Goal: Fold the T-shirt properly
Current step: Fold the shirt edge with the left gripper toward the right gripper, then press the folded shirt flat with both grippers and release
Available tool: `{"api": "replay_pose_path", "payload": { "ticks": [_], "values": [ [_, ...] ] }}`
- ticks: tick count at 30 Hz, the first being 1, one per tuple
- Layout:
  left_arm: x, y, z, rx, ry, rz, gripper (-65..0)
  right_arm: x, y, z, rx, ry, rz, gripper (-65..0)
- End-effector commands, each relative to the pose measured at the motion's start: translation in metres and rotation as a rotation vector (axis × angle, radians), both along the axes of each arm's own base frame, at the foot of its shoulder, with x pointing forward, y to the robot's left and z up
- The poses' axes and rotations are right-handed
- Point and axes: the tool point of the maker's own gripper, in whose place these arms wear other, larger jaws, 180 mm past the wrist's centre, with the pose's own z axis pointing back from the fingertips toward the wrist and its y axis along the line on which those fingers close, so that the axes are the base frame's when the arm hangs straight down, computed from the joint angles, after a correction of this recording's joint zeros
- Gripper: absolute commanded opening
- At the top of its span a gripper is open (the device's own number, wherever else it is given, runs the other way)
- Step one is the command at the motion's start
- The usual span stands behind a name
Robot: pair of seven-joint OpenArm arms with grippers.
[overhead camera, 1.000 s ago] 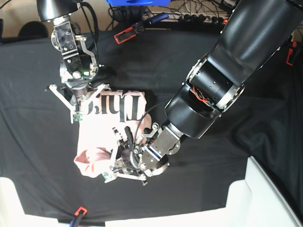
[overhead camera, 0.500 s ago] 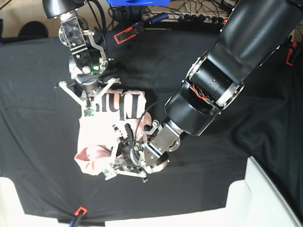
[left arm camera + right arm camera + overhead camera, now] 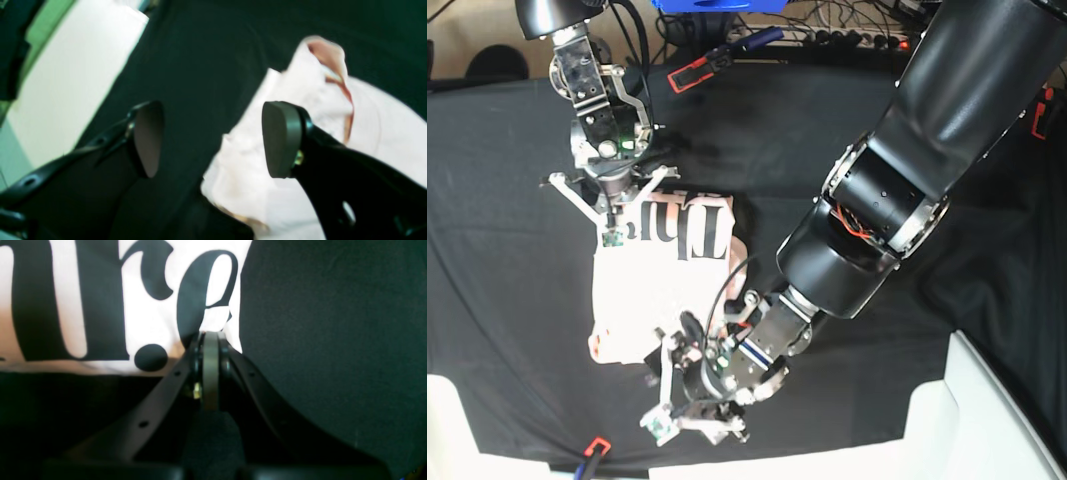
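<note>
Our right gripper (image 3: pixel 210 336) is pinched tight on the printed edge of the T-shirt (image 3: pixel 662 270); only its wrist view shows that. The shirt lies roughly folded on the black cloth (image 3: pixel 827 150). Our left gripper (image 3: pixel 213 140) now gapes wide and empty; before, it pinched the shirt.

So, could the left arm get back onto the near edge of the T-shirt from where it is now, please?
Probably yes: the left gripper hangs open just off the T-shirt, and only bare black table cover lies between its pads and the hem.
</note>
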Motion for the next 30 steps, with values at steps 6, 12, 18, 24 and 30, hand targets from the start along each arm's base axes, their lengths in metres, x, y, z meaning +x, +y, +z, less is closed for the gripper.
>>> {"api": "replay_pose_path", "payload": {
  "ticks": [6, 12, 18, 24, 30],
  "values": [
    [0.004, -0.015, 0.055, -0.355, 0.187, 0.171, -29.9, 0.012, -0.005, 0.011, -0.013, -0.048, 0.000, -64.9],
    [-0.053, -0.015, 0.050, -0.385, 0.304, 0.113, -65.0, 0.013, -0.005, 0.012, -0.015, -0.051, 0.001, -64.9],
    [-0.101, 0.007, -0.010, -0.257, 0.475, 0.139, -65.0, 0.006, -0.016, 0.009, -0.042, -0.040, 0.011, -64.9],
    [-0.133, 0.018, -0.047, -0.224, 0.557, 0.160, -65.0, 0.008, -0.019, 0.028, -0.037, -0.095, 0.010, -64.9],
    [-0.154, 0.034, -0.088, -0.172, 0.665, 0.214, -65.0, 0.008, -0.020, 0.037, -0.036, -0.104, 0.013, -64.9]
  ]
}}
